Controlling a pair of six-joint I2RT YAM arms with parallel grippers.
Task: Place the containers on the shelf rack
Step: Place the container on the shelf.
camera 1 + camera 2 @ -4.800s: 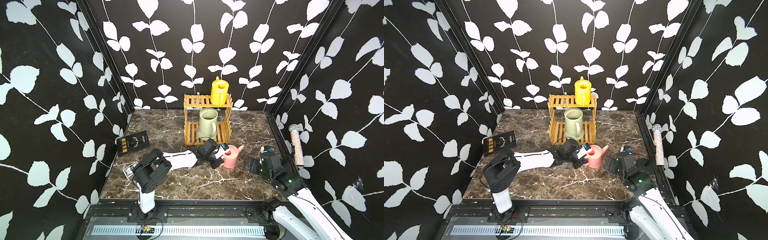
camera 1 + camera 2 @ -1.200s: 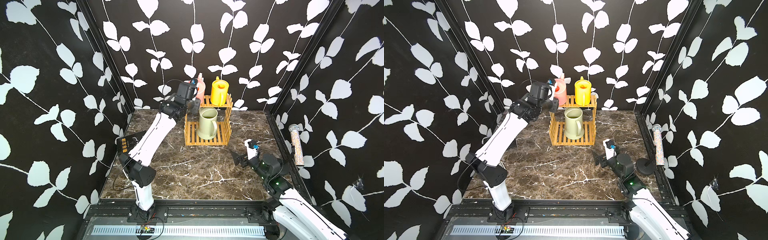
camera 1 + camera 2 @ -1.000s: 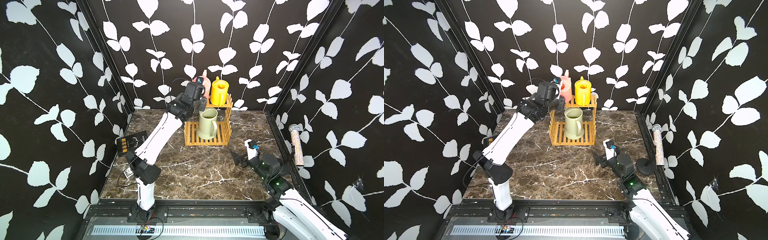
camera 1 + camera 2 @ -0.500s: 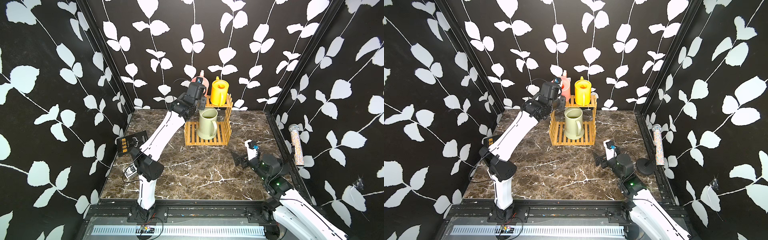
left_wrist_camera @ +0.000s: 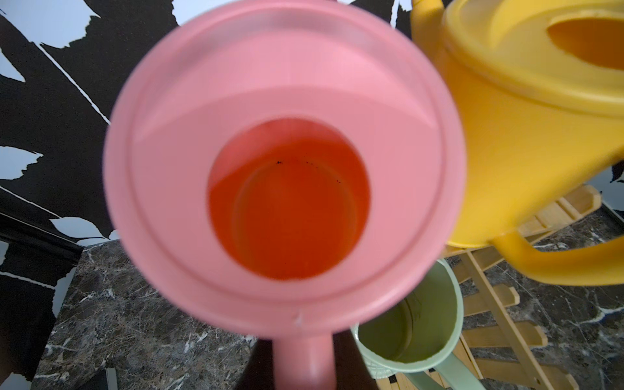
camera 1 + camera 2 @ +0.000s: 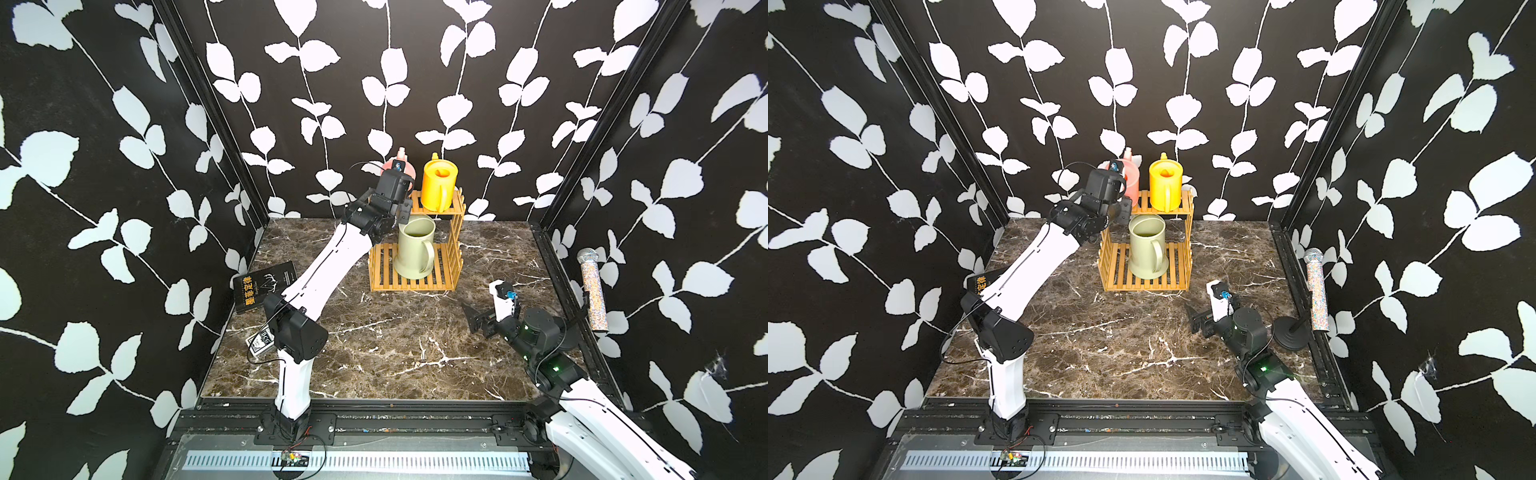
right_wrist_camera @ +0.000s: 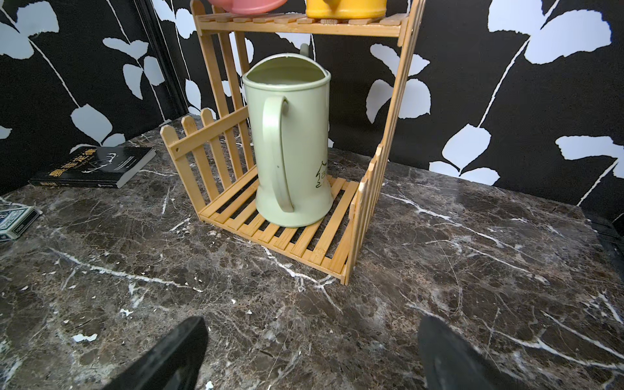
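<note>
Bare marble table (image 6: pixel 395 353) lies before the shelf rack (image 6: pixel 415 283), with the right gripper (image 7: pixel 310 354) above it, wide open and empty. The green can (image 6: pixel 413 249), a line drawing on its side, fills the lower tier. The yellow can (image 6: pixel 438 187) stands on top. At the top's left edge the left gripper (image 6: pixel 401 178) clamps the pink can (image 5: pixel 283 169) by its handle. The book (image 7: pixel 91 165) bears gold characters.

Gold Chinese characters, 墨菲定律, are printed on the cover of the black book (image 7: pixel 94 165); the finer lines beneath cannot be read. A dark drawn mark is carried on the green watering can (image 7: pixel 293 141), undecipherable. The lettering on the card box (image 6: pixel 259 341) is blurred.
</note>
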